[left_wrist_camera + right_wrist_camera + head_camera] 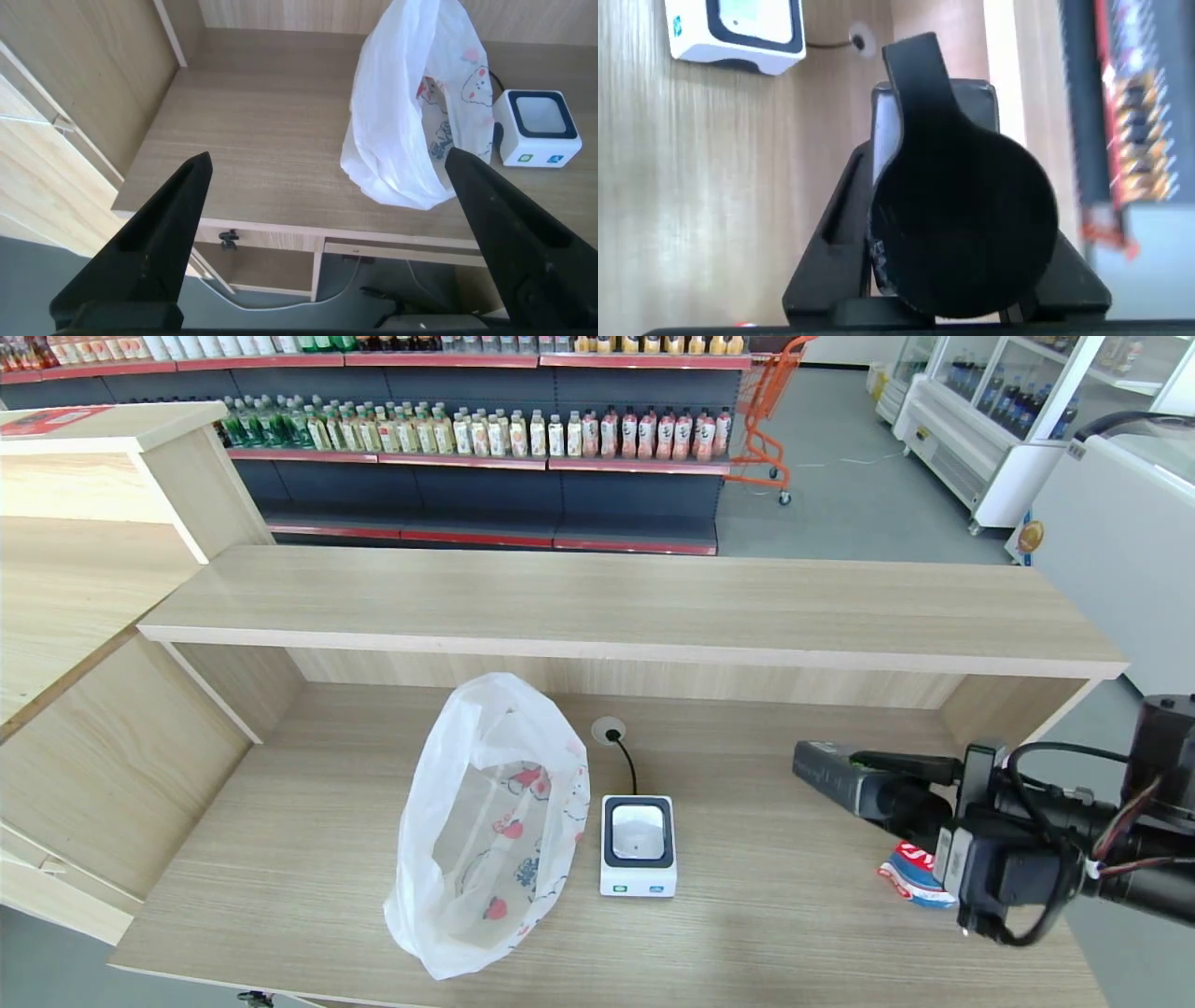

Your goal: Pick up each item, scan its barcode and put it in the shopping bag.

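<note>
A dark elongated item (826,775) is clamped in the right gripper (868,786) and held roughly level above the right part of the wooden counter (794,933), well apart from the scanner and pointing toward it. Seen from the right wrist, the item's black rounded end covers most of the counter ahead, with the scanner off to one side. A second item, a red, white and blue packet (907,879), lies on the counter near its right end, partly hidden behind the right wrist. The scanner (638,845), a white box with a dark-framed window facing up, sits at mid-counter; its black cable (625,761) runs back to a round grommet (609,729) near the rear wall. Just beside it, on its left, the white plastic shopping bag (490,831) with red prints stands with its mouth open. The left gripper (327,163) hangs off the near left edge of the counter, fingers (173,224) spread wide with nothing between them. A raised shelf (635,607) tops the counter's rear wall; beyond it stand bottle racks (485,434), an orange cart (767,401) and freezers (990,439).
</note>
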Robot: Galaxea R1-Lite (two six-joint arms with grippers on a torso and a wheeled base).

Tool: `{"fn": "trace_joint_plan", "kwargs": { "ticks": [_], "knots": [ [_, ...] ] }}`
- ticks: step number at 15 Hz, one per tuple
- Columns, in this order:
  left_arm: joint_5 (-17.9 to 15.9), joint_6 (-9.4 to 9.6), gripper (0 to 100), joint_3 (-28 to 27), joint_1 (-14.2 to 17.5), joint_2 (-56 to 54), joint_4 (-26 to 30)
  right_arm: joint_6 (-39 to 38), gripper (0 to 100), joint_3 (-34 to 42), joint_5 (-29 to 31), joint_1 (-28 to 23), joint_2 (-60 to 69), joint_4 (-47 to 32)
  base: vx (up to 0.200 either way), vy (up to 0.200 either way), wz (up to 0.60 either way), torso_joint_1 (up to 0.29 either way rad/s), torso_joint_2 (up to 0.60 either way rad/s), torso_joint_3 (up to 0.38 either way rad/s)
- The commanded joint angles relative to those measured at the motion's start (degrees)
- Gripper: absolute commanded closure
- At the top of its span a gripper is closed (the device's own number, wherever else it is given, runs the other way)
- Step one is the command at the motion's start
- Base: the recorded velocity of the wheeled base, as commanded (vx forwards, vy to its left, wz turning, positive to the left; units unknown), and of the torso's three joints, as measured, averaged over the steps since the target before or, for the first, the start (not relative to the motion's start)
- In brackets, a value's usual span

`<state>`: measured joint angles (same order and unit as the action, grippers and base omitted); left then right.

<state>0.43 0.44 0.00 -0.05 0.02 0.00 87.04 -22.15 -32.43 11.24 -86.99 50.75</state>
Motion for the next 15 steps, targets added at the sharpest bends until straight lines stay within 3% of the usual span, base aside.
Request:
{"fn": "trace_joint_plan", "kwargs": {
  "ticks": [1, 2, 5, 8, 10, 15],
  "knots": [
    [0.01, 0.0, 0, 0.0, -0.04, 0.06, 0.0, 19.22, 100, -0.09, -9.32, 1.77, -3.1, -0.48, 0.0, 0.0, 0.0, 0.0, 0.0, 0.0],
    [0.01, 0.0, 0, 0.0, 0.05, 0.06, 0.0, 30.56, 100, -0.26, -11.25, 5.02, -4.94, -3.46, 0.0, 0.0, 0.0, 0.0, 0.0, 0.0],
    [0.01, 0.0, 0, 0.0, -0.04, -0.02, 0.0, 42.77, 100, -0.88, -11.87, 11.0, -8.37, -8.39, 0.0, 0.0, 0.0, 0.0, 0.0, 0.0],
    [0.01, 0.0, 0, 0.0, -0.04, 0.06, 0.0, 46.47, 100, -0.26, -12.84, 12.93, -10.48, -7.86, 0.0, 0.0, 0.0, 0.0, 0.0, 0.0],
    [0.01, 0.0, 0, 0.0, 0.05, -0.02, 0.0, 53.23, 100, -0.53, -17.85, 14.78, -10.83, -8.74, 0.0, 0.0, 0.0, 0.0, 0.0, 0.0],
    [0.01, 0.0, 0, 0.0, -0.04, 0.06, 0.0, 53.94, 100, -5.27, -20.83, 21.37, -16.02, -1.18, 0.0, 0.0, 0.0, 0.0, 0.0, 0.0]
  ]
}}
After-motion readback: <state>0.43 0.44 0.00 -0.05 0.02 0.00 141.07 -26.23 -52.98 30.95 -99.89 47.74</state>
